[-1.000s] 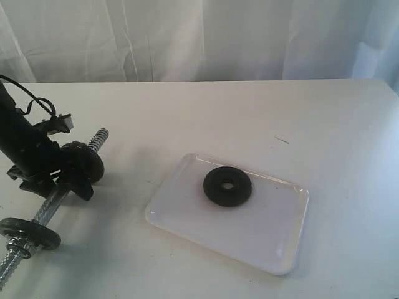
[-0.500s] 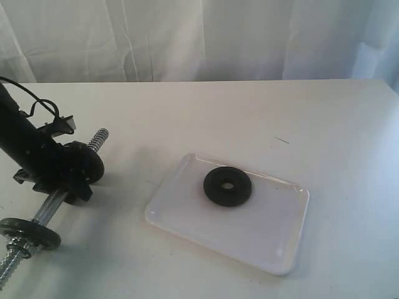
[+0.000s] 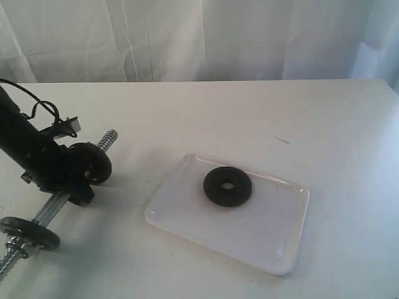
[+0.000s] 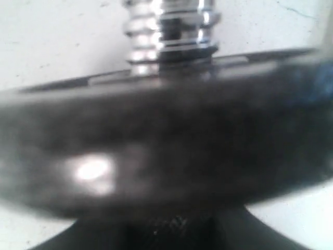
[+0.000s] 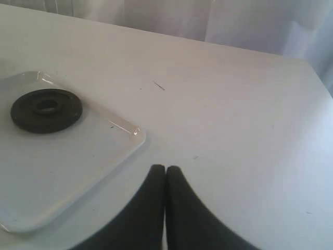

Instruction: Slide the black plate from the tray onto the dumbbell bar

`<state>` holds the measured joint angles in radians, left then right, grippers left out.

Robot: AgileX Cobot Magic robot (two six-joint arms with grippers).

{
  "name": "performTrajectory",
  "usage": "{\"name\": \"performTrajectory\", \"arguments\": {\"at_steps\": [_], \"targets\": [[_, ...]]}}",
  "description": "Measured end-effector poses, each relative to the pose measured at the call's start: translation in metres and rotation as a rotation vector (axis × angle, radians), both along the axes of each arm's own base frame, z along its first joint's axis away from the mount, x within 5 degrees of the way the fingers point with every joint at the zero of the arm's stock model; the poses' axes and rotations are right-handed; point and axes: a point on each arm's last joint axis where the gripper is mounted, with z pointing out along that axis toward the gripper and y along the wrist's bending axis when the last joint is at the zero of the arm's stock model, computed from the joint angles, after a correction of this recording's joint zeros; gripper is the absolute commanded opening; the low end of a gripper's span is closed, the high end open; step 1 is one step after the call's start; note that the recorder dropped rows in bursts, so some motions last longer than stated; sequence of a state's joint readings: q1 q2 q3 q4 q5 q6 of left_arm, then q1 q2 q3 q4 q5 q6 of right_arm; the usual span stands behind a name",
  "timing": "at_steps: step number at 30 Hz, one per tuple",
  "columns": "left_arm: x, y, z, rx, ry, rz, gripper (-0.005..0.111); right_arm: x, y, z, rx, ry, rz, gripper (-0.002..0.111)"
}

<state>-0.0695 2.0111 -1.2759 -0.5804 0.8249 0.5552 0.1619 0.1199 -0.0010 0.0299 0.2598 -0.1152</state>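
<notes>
Left jaws: about a third open. The left gripper [image 3: 78, 174] sits against an upright black disc [image 3: 93, 163] that is threaded on the dumbbell bar [image 3: 55, 204]. In the left wrist view that disc's blurred rim fills the frame and hides the fingers.
Left arm pose: I see it enter from the left edge of the exterior view and angle down toward the surface [image 3: 249, 112], with the wrist low beside the bar.
Right jaws: fully closed, tips pressed together, nothing between them.
Right arm pose: I see the right gripper [image 5: 165, 174] only through its own wrist camera, over bare surface near one tray corner.
Black plate: the black plate [image 3: 227, 185] lies flat in the tray [image 3: 187, 215], toward its far rim and apart from both grippers.
Dumbbell bar: it lies diagonally at the left, well apart from the tray. One threaded end projects past the upright disc, and a second disc [image 3: 28, 232] sits near the other end.
</notes>
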Motion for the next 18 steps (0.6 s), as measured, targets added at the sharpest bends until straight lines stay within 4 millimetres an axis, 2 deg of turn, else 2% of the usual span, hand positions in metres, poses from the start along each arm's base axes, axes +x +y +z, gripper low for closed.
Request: {"name": "performTrajectory", "arguments": {"at_steps": [5, 13, 14, 16, 18], "targets": [[-0.001, -0.005, 0.006, -0.068, -0.087, -0.078, 0.000, 0.000, 0.000, 0.000, 0.000, 0.000, 0.000, 0.000], [-0.007, -0.007, 0.045, -0.103, -0.233, -0.135, 0.000, 0.001, 0.000, 0.004, 0.025, -0.042, -0.006, 0.000], [-0.009, -0.008, 0.048, -0.111, -0.247, -0.140, 0.000, 0.002, 0.000, 0.006, 0.070, -0.061, -0.015, 0.000], [-0.014, -0.009, 0.055, -0.128, -0.272, -0.147, 0.000, 0.003, 0.001, 0.014, 0.283, -0.109, -0.053, 0.000], [-0.019, -0.009, 0.061, -0.142, -0.292, -0.159, 0.000, 0.004, 0.000, 0.022, 0.560, -0.152, -0.095, 0.000]]}}
